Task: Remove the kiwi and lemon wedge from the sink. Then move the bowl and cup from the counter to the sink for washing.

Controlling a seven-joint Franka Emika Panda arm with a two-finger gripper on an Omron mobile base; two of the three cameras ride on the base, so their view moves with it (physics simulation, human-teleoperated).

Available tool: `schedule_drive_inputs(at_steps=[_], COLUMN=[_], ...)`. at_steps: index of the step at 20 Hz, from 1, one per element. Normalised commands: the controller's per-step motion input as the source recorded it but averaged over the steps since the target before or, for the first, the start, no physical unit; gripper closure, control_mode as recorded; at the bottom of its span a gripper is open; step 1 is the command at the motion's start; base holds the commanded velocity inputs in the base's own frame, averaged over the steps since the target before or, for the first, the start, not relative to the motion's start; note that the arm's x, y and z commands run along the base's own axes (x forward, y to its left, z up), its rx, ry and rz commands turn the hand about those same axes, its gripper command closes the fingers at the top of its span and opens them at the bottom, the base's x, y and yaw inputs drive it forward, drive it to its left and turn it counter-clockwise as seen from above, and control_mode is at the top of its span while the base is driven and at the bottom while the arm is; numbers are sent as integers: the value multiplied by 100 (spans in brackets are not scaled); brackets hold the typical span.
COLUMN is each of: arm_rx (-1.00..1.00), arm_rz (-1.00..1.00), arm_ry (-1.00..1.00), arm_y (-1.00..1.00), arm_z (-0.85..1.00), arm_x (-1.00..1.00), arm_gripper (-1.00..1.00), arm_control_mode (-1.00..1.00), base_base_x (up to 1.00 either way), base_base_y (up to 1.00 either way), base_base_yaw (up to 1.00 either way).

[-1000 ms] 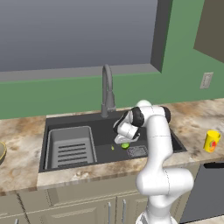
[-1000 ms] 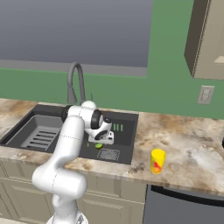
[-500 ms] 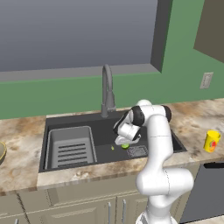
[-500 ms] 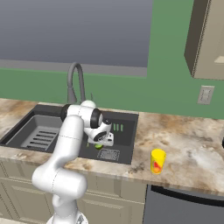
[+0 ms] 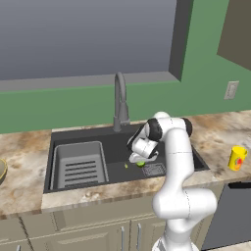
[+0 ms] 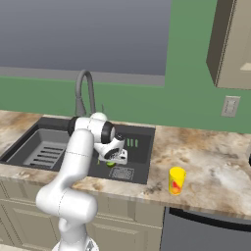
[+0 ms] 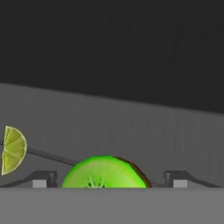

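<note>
In the dark sink (image 5: 88, 135) the kiwi (image 5: 140, 163) lies on the floor by the square drain (image 5: 153, 169). My gripper (image 5: 139, 159) reaches down over it, open. In the hand view the cut green kiwi (image 7: 104, 173) sits between my two fingertips (image 7: 43, 178), neither pressing on it. The lemon wedge (image 7: 13, 150) lies just left of it, a small yellow speck (image 5: 126, 166) on the sink floor. The yellow cup (image 5: 237, 158) stands on the counter (image 5: 215, 137) to the right. The bowl (image 5: 1, 169) peeks in at the far left edge.
A grey gooseneck faucet (image 5: 120, 100) rises behind the sink, close to my arm. A ribbed rack insert (image 5: 78, 164) fills the basin's left half. From the right side the cup (image 6: 176, 180) stands near the counter's front edge, above a dark appliance front.
The hand has sunk a little lower over the kiwi, its fingers still wide apart. Nothing else has moved.
</note>
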Motion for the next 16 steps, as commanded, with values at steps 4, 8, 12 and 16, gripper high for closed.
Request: schedule_drive_inputs(at_steps=[4,8,12,16], arm_rx=[0,0,0,0], arm_rz=[-1,-2,-3,-4], arm_ry=[0,0,0,2], arm_y=[0,0,0,1], arm_z=[-11,-14,-17,-19], arm_x=[0,-2,-5,-5], arm_gripper=[-100,-100,-100,100], arm_control_mode=[-100,-100,-100,-100], base_base_x=[0,0,0,0], base_base_y=[0,0,0,0], base_base_yaw=[0,0,0,0])
